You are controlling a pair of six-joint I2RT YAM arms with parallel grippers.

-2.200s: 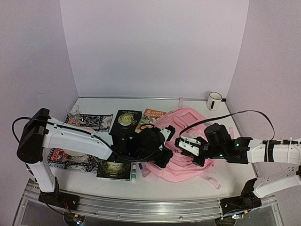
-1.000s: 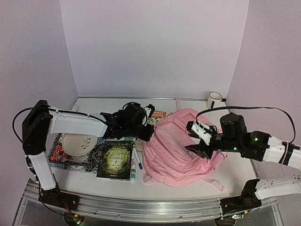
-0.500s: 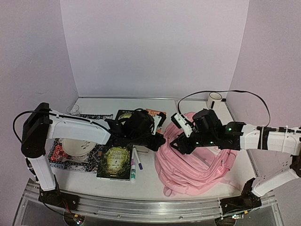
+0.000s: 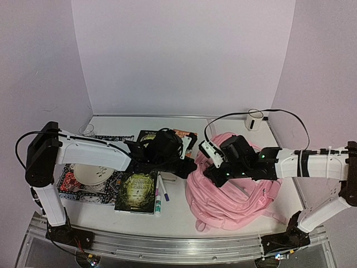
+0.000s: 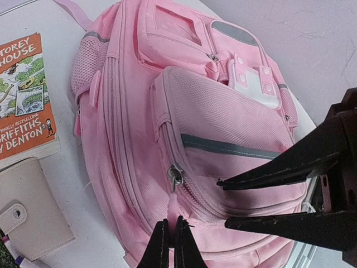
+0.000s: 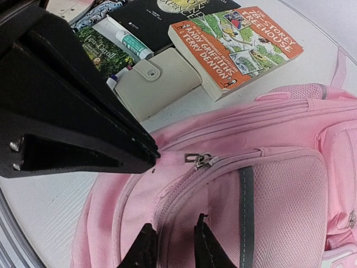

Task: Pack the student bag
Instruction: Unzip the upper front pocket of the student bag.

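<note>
The pink student bag (image 4: 240, 190) lies right of centre, bunched up, its front pockets facing the left arm. My left gripper (image 5: 171, 223) is shut on the pink pull tab (image 5: 174, 206) hanging from the front pocket's zip slider (image 5: 175, 173). In the top view this gripper (image 4: 189, 166) sits at the bag's left edge. My right gripper (image 6: 175, 223) straddles the pocket's zip seam just below the slider (image 6: 203, 160), its fingers apart over the pink fabric. From the left wrist, the right gripper (image 5: 223, 202) presses on the pocket beside the tab.
An orange paperback (image 4: 184, 135), a beige wallet (image 6: 159, 81) and a black book (image 4: 150, 137) lie left of the bag. Nearer the front are a green book (image 4: 136, 192) and markers (image 4: 159, 198). A plate (image 4: 92, 173) rests on a patterned cloth; a mug (image 4: 255, 120) stands at the back right.
The bag has gone from lying flat to bunched up and shifted right. My right gripper came left onto the front pocket. The left gripper swung back to the bag's left edge.
</note>
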